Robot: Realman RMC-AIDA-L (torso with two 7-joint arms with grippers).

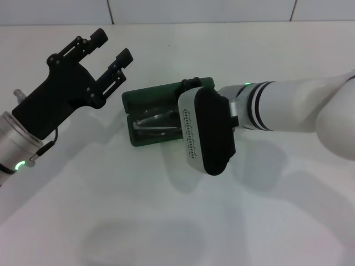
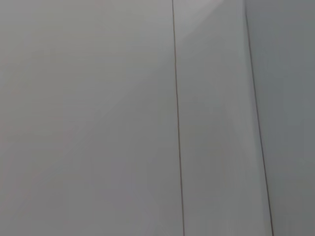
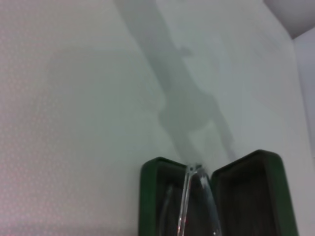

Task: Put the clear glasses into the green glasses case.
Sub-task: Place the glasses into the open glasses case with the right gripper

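Observation:
The green glasses case [image 1: 151, 97] lies open in the middle of the white table, its two halves side by side. The clear glasses [image 1: 157, 121] are held in my right gripper over the half nearer me; the right wrist view shows their transparent frame [image 3: 190, 192] between the case's dark green walls [image 3: 150, 196]. My right gripper [image 1: 191, 85] reaches in from the right and hangs over the right end of the case, mostly hidden behind its own wrist housing. My left gripper [image 1: 112, 45] is raised to the left of the case, open and empty, clear of it.
The white table [image 1: 166, 221] stretches around the case, with a wall seam along its far edge. The left wrist view shows only pale flat panels [image 2: 98, 118] with a thin seam.

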